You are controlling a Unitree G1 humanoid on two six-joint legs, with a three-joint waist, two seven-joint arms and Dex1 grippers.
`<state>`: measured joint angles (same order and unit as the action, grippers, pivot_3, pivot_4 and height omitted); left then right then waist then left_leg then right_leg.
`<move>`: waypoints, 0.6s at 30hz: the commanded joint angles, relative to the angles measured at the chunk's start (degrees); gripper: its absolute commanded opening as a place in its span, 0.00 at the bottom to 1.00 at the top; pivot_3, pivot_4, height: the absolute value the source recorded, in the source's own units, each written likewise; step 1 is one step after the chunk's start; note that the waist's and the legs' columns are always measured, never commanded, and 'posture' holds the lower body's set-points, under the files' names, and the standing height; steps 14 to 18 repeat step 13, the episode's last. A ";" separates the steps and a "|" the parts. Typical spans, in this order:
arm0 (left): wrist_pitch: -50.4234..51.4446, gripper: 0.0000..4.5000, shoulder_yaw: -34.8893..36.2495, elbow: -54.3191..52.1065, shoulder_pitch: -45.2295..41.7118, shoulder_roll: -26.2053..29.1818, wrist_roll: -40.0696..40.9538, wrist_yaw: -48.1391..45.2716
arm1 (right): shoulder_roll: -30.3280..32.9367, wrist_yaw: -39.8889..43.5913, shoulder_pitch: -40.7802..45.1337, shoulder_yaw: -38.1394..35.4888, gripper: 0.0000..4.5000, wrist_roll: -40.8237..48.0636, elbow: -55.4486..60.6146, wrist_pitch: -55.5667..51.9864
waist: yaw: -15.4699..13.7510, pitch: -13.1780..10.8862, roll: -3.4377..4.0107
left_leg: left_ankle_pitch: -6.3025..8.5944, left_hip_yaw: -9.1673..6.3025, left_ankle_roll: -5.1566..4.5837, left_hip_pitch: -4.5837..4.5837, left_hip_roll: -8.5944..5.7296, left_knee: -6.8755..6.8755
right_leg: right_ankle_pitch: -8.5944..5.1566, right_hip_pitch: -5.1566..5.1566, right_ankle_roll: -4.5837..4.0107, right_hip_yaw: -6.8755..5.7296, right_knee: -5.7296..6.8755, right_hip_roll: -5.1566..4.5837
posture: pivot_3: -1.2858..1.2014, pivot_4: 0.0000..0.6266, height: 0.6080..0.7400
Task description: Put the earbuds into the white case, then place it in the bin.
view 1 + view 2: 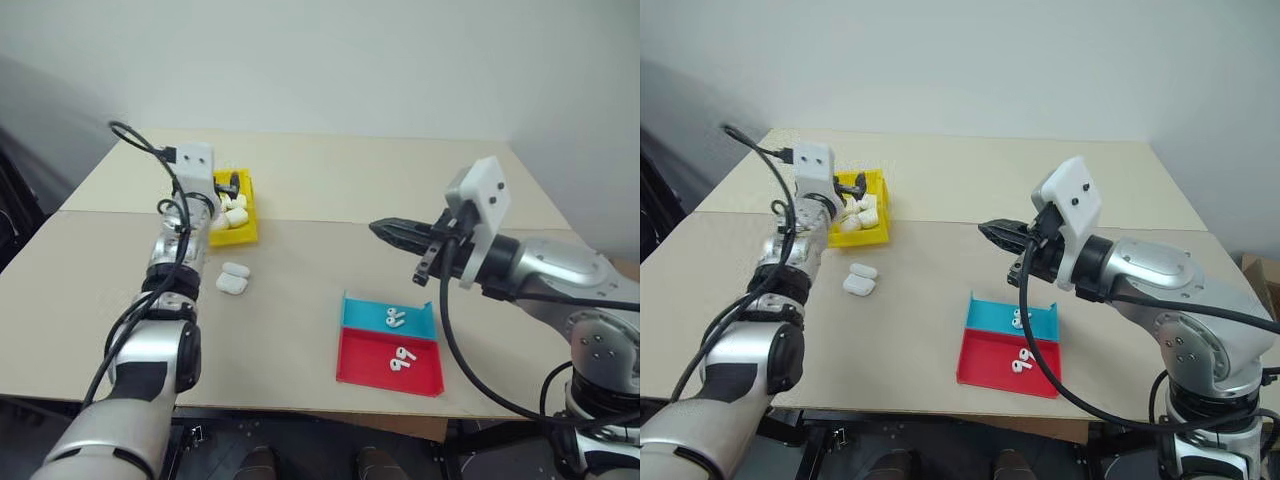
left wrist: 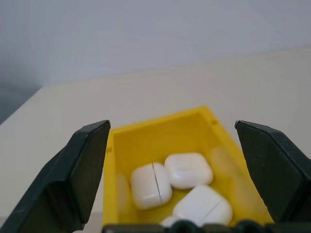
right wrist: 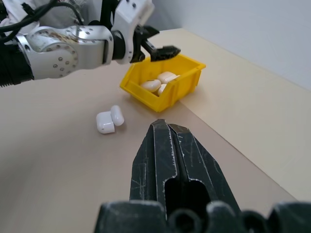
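Up at the far left of the table [image 1: 300, 300] we hold our left gripper [image 2: 170, 145] over the yellow bin [image 2: 146, 141], its two black fingers [image 2: 73, 174] spread wide apart with nothing between them. Below them, in the left wrist view, three white cases [image 2: 188, 170] lie closed on the bin floor, touching one another, and the edge of a fourth peeks out beside them. Just in front of the bin, on the bare table, sits another white case with its lid flipped open [image 1: 233, 279].

Our right gripper [image 1: 385, 230] hangs above the middle of the table, pointing toward the left arm, and its fingers [image 3: 160, 160] are pressed together, empty.

Near the front edge, to the right, lies the flat tray: a pair of earbuds [image 1: 395, 318] rests in the blue section [image 1: 365, 315] and a second pair [image 1: 403, 358] in the red section [image 1: 365, 365]. The tray is well apart from the bin.
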<state>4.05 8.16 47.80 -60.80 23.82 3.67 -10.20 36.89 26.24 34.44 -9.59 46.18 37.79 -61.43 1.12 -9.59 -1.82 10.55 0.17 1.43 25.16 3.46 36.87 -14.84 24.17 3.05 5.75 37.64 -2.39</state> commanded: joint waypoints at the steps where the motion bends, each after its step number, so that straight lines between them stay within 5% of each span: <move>1: 6.48 1.00 -0.04 -24.37 8.42 4.26 7.37 -13.83 | 1.05 0.81 -2.73 -1.25 0.00 -1.86 0.70 4.63 | 0.25 0.00 0.00 | -0.01 0.01 0.02 0.00 0.01 -0.02 | 0.00 -0.01 0.00 0.01 0.01 -0.01 | 0.52 0.24 1.00; 5: 14.65 1.00 -1.21 -52.18 23.93 11.41 18.83 -29.80 | 2.99 4.25 -6.95 -0.63 0.00 -6.23 -0.27 11.59 | 0.53 0.01 0.02 | -0.07 0.01 0.12 0.00 0.04 -0.04 | 0.00 0.00 0.00 -0.02 0.02 -0.03 | 0.52 0.24 1.00; 9: 21.80 1.00 0.96 -67.19 33.38 16.54 28.22 -36.53 | 4.45 7.30 -9.62 -0.75 0.00 -8.40 -1.84 16.08 | 0.33 0.01 0.02 | -0.13 0.00 0.14 -0.14 0.04 0.00 | 0.01 -0.16 -0.03 -0.07 0.04 -0.05 | 0.52 0.24 1.00; 13: 27.55 1.00 4.35 -74.12 38.98 20.45 36.89 -40.63 | 5.59 10.20 -12.30 -0.90 0.00 -9.67 -2.25 19.17 | 0.46 0.01 0.02 | -0.14 0.01 0.11 -0.62 0.07 -0.02 | 0.00 -0.60 -0.04 -0.07 -0.01 -0.04 | 0.52 0.24 1.00; 18: 27.55 1.00 4.35 -74.12 38.98 20.45 36.89 -40.63 | 5.59 10.20 -12.30 -0.90 0.00 -9.67 -2.25 19.17 | 0.46 0.01 0.02 | -0.14 0.01 0.11 -0.62 0.07 -0.02 | 0.00 -0.60 -0.04 -0.07 -0.01 -0.04 | 0.52 0.24 1.00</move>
